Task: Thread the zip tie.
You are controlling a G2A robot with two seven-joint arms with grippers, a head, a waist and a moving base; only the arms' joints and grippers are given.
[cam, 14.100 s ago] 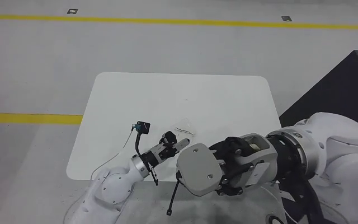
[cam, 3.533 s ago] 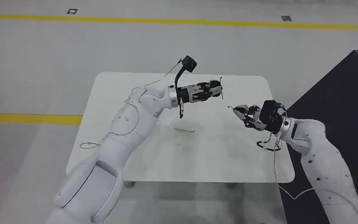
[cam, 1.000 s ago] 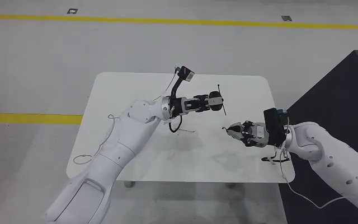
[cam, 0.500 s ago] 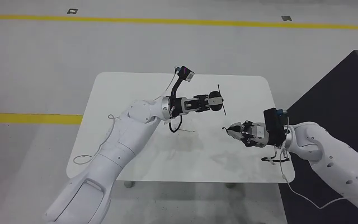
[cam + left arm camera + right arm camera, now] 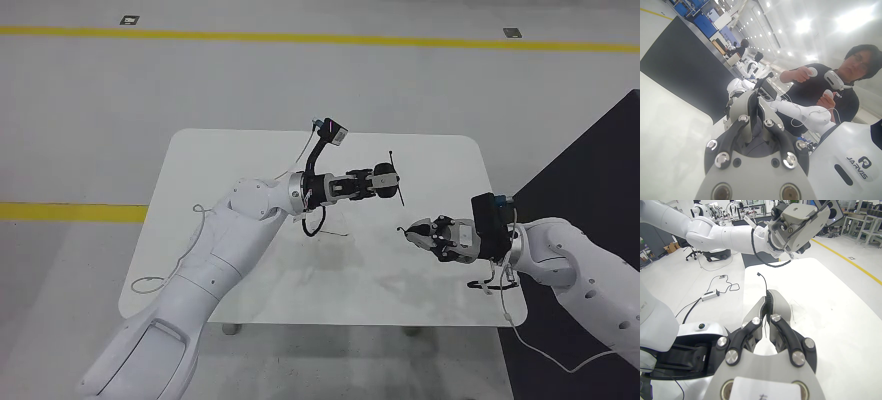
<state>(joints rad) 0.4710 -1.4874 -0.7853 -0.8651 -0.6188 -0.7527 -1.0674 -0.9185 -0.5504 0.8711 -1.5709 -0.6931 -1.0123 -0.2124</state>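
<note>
From above, the white bench with rounded corners (image 5: 250, 160) has both arms held over it. The left hand (image 5: 390, 182) is closed on a thin black strap (image 5: 401, 198), which pokes out on both sides of its fingers and lies roughly crosswise to the hand. Near it but apart, the right hand (image 5: 408, 233) faces it, pinched shut on a thin black plastic zip tie (image 5: 402, 230) that shows here as little more than a dark curl. A loose dark strand (image 5: 330, 233) lies flat near the middle of the bench. In the left wrist view, the left hand's two grey fingers (image 5: 739, 107) with ribbed black pads press together at the tips with no gap. The strap is hard to make out between them. In the right wrist view the zip tie (image 5: 763, 280) is plain. A small square head sits at its free end, up in the air over the bench. From there a slim strap curves down into the right hand's ribbed pads, and its tail comes out behind them between the finger links. The fingers are closed with only the strap's thickness between them. The left hand hangs beyond the head, clear of it.
</note>
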